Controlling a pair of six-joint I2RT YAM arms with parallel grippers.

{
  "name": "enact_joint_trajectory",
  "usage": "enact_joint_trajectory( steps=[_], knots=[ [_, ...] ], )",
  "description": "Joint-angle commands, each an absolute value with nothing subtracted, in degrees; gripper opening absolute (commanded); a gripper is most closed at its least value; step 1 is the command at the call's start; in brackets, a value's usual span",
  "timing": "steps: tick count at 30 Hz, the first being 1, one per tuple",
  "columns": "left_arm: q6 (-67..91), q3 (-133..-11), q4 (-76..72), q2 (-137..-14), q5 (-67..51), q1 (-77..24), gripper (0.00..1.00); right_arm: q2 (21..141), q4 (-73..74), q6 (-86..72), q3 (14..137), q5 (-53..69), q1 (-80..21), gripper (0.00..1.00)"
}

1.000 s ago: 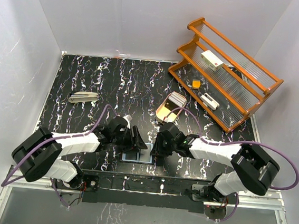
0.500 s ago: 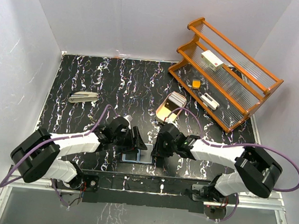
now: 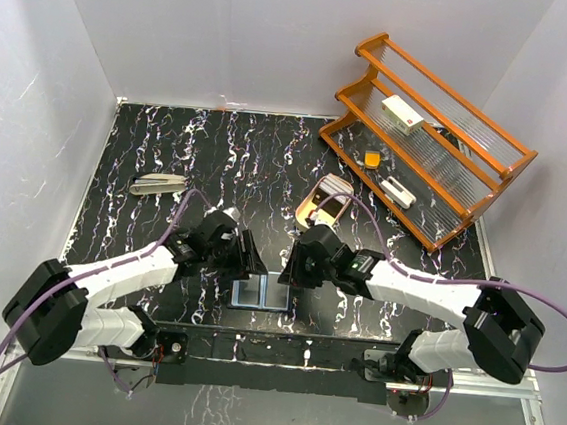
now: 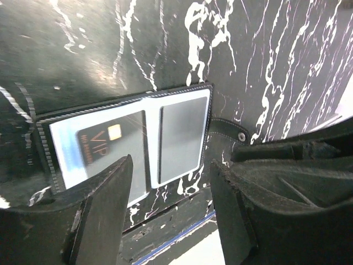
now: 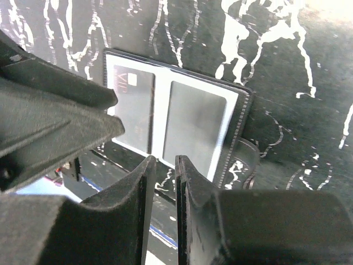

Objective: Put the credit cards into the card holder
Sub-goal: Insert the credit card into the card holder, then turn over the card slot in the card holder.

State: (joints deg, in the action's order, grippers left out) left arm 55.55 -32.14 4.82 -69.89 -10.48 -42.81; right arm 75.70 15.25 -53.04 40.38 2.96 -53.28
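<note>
The card holder (image 3: 261,293) lies open and flat near the table's front edge, black with pale inner faces. In the left wrist view its left pocket (image 4: 107,149) holds a dark card marked VIP with a chip. The right pocket (image 4: 183,138) shows a plain grey face. My left gripper (image 3: 250,260) hovers just behind the holder's left half, jaws (image 4: 170,165) wide apart and empty. Over the holder's right side, my right gripper (image 3: 292,270) has only a thin gap (image 5: 165,165) between its fingers, with nothing in it. No loose credit cards show.
A wooden rack (image 3: 436,137) at the back right carries a white box (image 3: 401,113) and small items. A cream tray (image 3: 323,201) lies just behind the right gripper. A pale object (image 3: 158,183) rests at the left. The table's front edge runs just below the holder.
Both grippers have drawn back from the holder toward the far side, uncovering it. It now lies fully open and in plain sight between them.
</note>
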Motion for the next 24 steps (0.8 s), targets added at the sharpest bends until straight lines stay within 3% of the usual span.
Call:
enact_joint_trajectory(
  steps=[1, 12, 24],
  knots=[
    [53.2, -31.89, 10.36, -65.17, -11.18, -37.78, 0.57, 76.33, 13.9, -54.87, 44.94, 2.25, -54.43, 0.19],
    [51.69, -26.72, 11.88, -58.78, -18.19, -27.69, 0.55, 83.12, 12.88, -55.03, 49.66, 1.95, -56.8, 0.19],
    [54.14, -22.06, 5.92, -58.02, -23.89, -26.65, 0.56, 91.11, 13.47, -53.65, 54.24, 1.21, -58.84, 0.2]
  ],
)
